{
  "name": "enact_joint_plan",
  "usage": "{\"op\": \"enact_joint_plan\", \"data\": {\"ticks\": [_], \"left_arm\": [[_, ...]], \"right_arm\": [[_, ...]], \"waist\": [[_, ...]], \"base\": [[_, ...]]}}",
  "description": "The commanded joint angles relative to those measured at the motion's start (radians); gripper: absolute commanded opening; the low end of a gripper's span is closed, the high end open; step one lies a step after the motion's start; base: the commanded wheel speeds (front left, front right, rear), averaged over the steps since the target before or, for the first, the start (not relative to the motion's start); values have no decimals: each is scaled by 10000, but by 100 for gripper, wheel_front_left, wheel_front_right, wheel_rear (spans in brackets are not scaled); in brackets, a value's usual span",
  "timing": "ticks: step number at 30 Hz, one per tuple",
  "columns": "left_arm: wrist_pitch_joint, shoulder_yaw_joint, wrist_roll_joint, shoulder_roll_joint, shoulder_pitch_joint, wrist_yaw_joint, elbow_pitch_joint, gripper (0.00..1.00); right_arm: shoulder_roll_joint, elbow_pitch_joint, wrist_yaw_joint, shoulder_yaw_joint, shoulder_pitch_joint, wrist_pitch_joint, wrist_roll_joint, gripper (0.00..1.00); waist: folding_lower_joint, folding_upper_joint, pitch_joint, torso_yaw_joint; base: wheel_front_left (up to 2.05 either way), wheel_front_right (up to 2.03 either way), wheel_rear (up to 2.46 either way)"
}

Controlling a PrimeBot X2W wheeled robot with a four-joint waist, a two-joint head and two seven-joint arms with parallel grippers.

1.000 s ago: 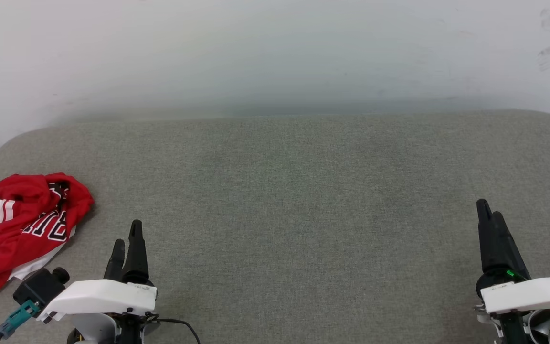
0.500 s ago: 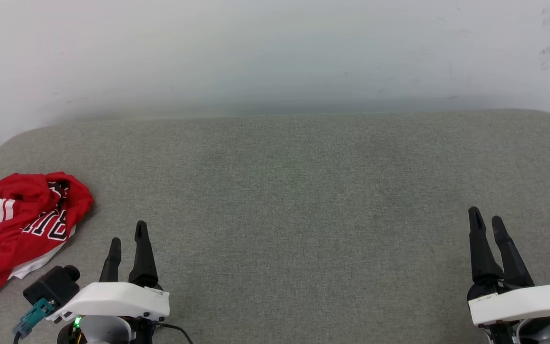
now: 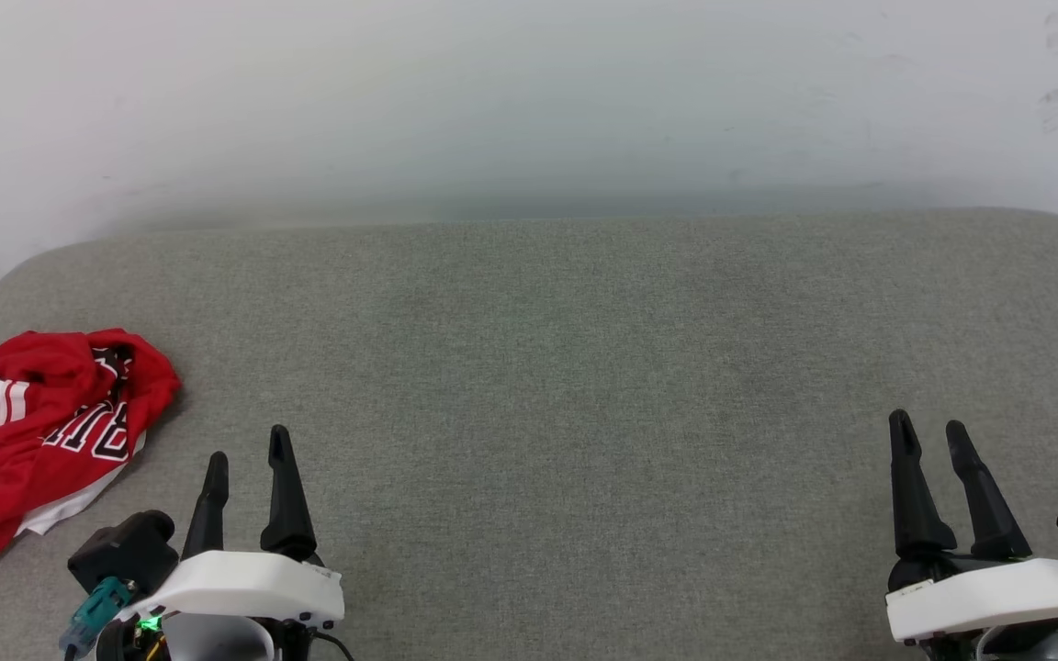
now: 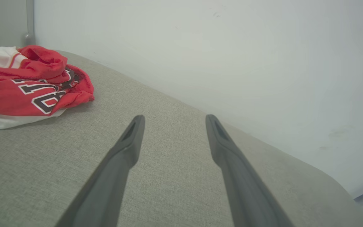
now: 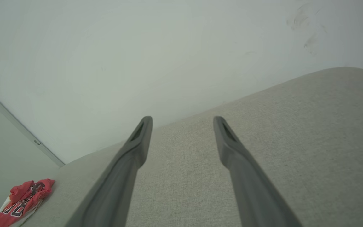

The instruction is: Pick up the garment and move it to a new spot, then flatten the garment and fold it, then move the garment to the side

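Left end effector (image 3: 247, 443): released, two long dark fingers spread wide apart, nothing grasped between them.
Left end effector, contact: no touch with the garment; bare grey fabric in the gap between the fingers in the left wrist view (image 4: 174, 117).
Left end effector, place: near left of the worktop (image 3: 566, 367), fingers pointing toward the far side.
Right end effector (image 3: 927, 420): released as well, fingers parted, nothing grasped and nothing touched that can be seen.
Right end effector, place: near right of the worktop, fingers pointing far; only grey fabric and pale wall beyond the tips in the right wrist view (image 5: 182, 118).
Garment (image 3: 42, 431): crumpled in a loose heap at the left edge of the worktop, red with white sleeve parts, black white-outlined lettering partly shown, cut off by the left border of the head view.
Garment against left end effector: to the left of the fingers, near but apart, a strip of bare fabric between; left and a little beyond the fingertips in the left wrist view (image 4: 27, 88).
Garment against right end effector: well apart, across the width of the worktop; small in the lower left corner of the right wrist view (image 5: 24, 197).
Wall (image 3: 529, 110): pale, behind the far edge of the worktop, faint scuffs at the upper right.
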Motion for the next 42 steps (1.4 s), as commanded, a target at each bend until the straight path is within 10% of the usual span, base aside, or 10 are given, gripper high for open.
{"op": "enact_joint_plan", "data": {"ticks": [1, 42], "left_arm": [[-95, -4, 250, 24, 20, 60, -141, 100], [-1001, -598, 3565, 22, 567, -56, -394, 100]], "right_arm": [[3, -146, 3, 19, -27, -92, -223, 100], [15, -623, 2, 185, 522, -1000, -3295, 100]], "waist": [[0, 0, 0, 3], [0, 0, 47, 89]], "base": [[0, 0, 0], [0, 0, 0]]}}
